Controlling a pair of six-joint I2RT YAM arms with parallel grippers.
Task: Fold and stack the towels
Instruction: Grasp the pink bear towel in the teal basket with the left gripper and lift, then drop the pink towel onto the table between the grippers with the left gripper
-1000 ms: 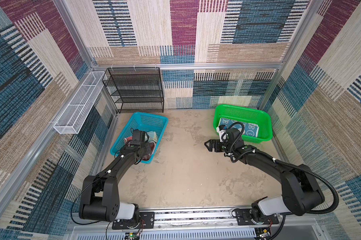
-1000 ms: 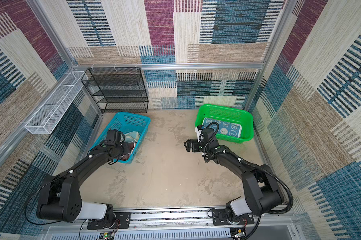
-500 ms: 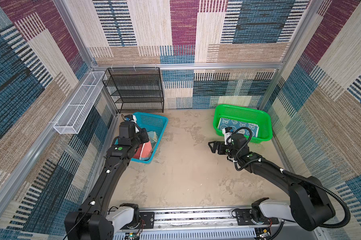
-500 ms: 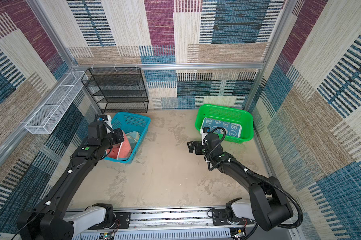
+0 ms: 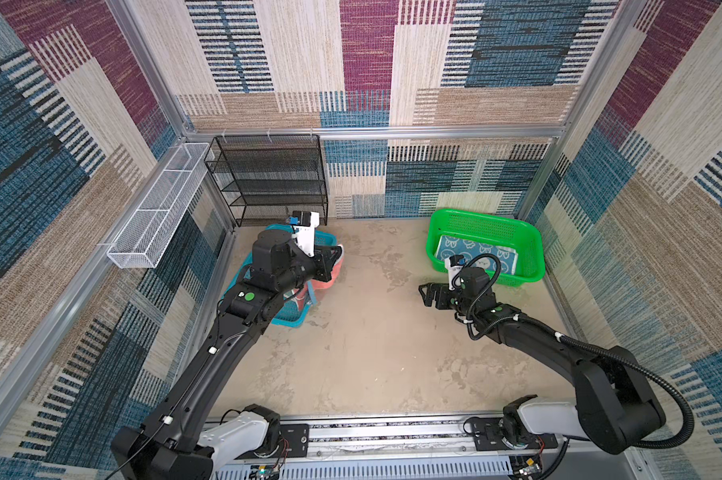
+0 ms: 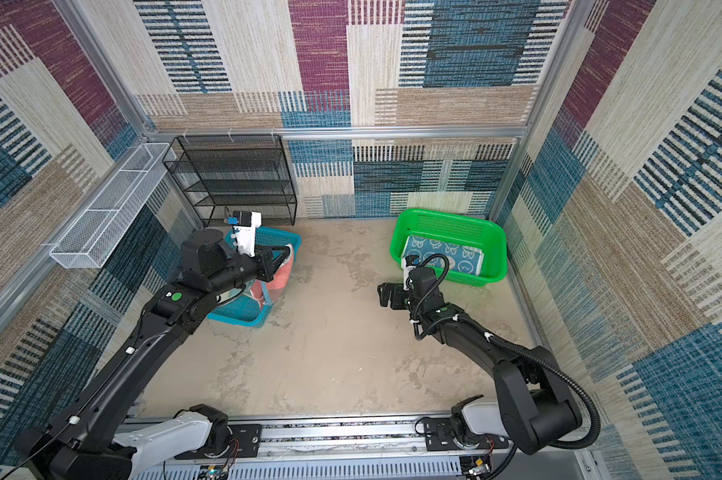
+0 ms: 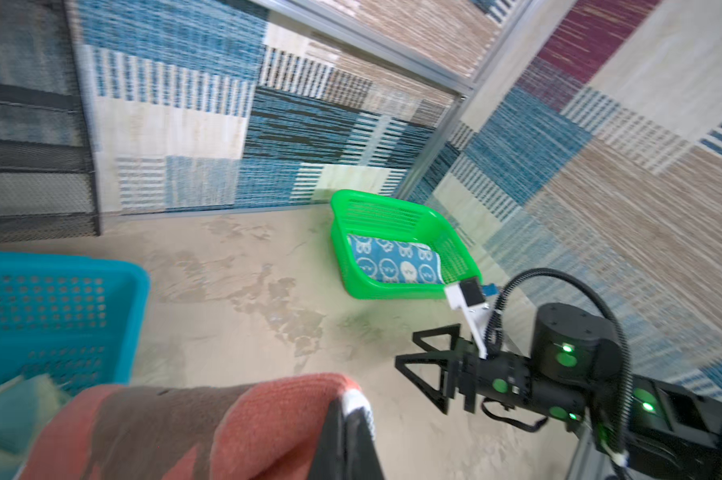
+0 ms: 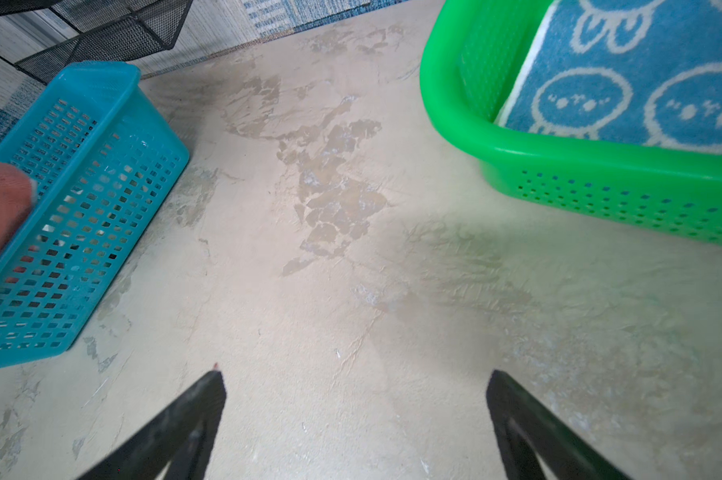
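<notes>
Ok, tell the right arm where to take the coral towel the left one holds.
Probably the coral towel, at its hanging edge just below the left gripper, from the open floor side: its top is clamped there, and its lower end hangs at the blue basket.

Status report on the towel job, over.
Left gripper shut on coral towel at blue basket. Right gripper open, empty. Rabbit towel lies in green basket. No obstruction.

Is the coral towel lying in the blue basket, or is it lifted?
Lifted: the left claw, shut on it, holds the coral towel up over the rim of the blue basket, lower end hanging there.
</notes>
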